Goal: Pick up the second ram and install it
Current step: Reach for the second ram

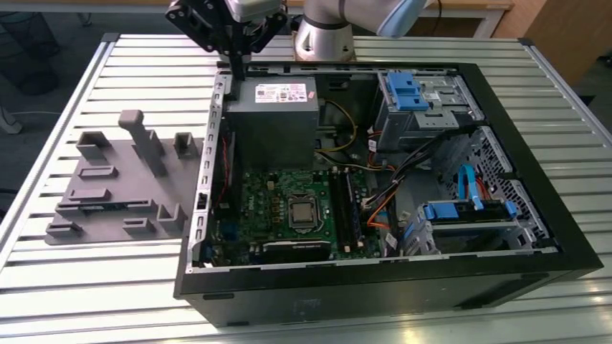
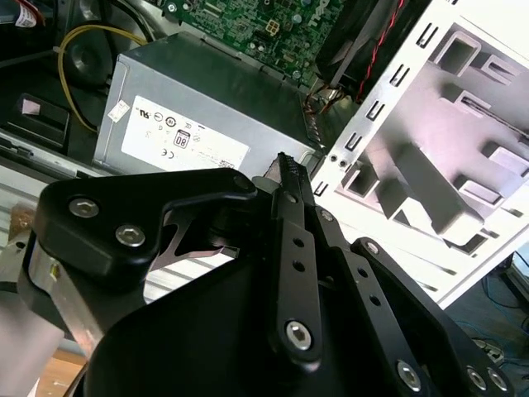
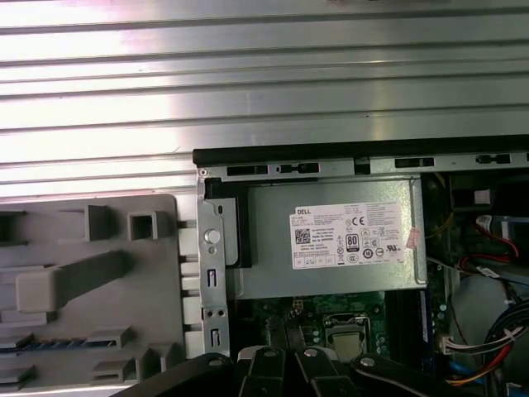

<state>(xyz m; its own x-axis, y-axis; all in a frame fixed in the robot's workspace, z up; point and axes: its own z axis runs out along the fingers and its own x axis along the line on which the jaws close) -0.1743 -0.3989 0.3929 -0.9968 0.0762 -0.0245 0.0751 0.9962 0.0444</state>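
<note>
in the exterior view the gripper (image 1: pixel 234 70) hangs near the power supply (image 1: pixel 271 107), well apart from the second ram (image 1: pixel 99 207), which lies in a slot of the grey tray (image 1: pixel 115 218) on the surface (image 1: pixel 57 272). in the second wrist view the fingers (image 2: pixel 285 223) look pressed together, holding nothing. in the first wrist view the second ram (image 3: pixel 41 344) shows as a blue strip; a clean pick likely needs fingers wide and square across it.

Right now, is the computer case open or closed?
Open. The case has no side cover, and the green board inside is exposed.
</note>
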